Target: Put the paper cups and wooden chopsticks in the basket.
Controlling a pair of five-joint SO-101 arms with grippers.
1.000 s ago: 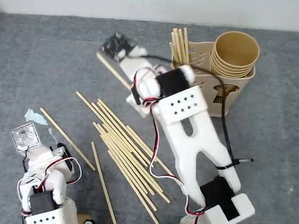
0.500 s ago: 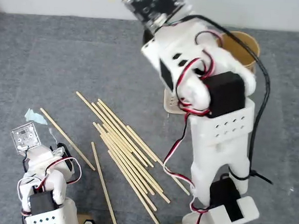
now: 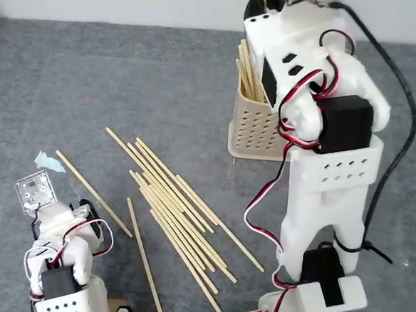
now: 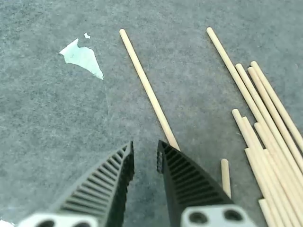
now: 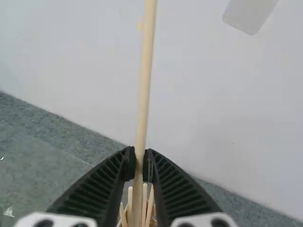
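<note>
Clamped upright in the right gripper [image 5: 138, 163] above the perforated beige plastic basket [image 3: 256, 127] at one o'clock, the pale wooden chopstick [image 5: 146, 71] is best lowered straight before release; the left gripper [image 4: 144, 151], slightly parted, is left empty.

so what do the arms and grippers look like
The right arm and left arm are white shells with black servo blocks and red, white and black wires. The left gripper and right gripper have black, ribbed, tapered fingers on white bases.

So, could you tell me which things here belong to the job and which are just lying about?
Job: basket; stowed chopsticks in it; loose chopsticks; held chopstick in the right gripper.
Lying about: pale scrap.
</note>
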